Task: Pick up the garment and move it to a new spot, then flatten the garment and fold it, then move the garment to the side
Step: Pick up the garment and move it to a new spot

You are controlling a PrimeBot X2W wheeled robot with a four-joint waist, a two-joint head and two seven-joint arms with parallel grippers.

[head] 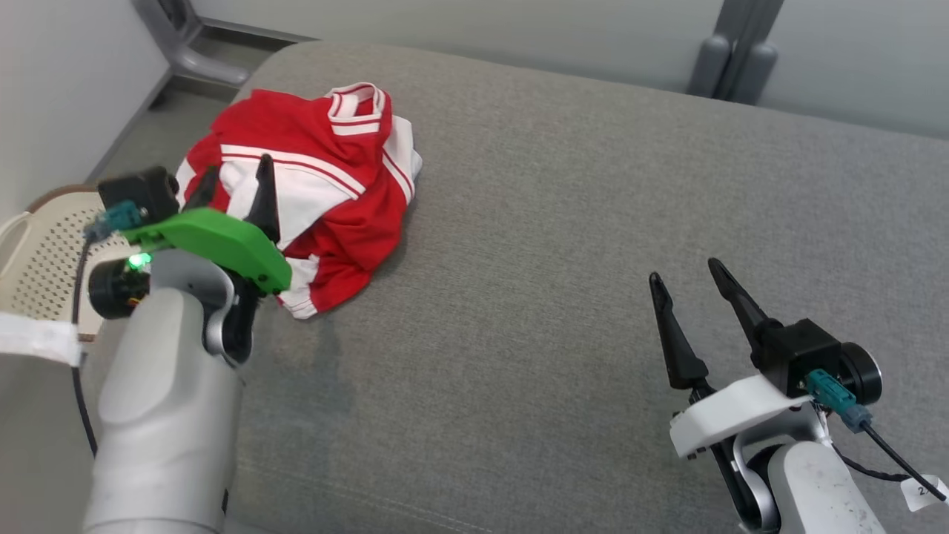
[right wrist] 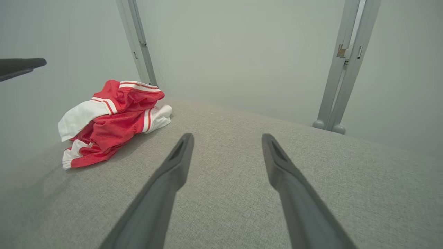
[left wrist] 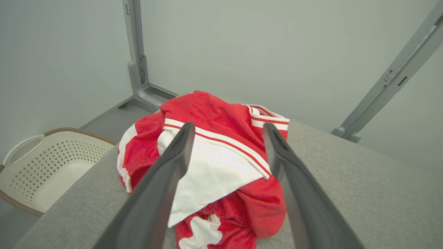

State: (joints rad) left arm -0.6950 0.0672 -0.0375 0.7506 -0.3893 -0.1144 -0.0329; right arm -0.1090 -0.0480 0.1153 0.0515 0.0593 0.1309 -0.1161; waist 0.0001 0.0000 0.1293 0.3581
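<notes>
I see the red-and-white garment [head: 311, 185] crumpled in a heap at the far left corner of the grey cushioned surface [head: 556, 222]. My left gripper [head: 237, 169] sits at that surface's left edge, right at the heap, fingers spread apart; I cannot tell whether they touch the cloth. My right gripper [head: 685, 271] hangs over the surface's near right part, fingers likewise apart.
</notes>
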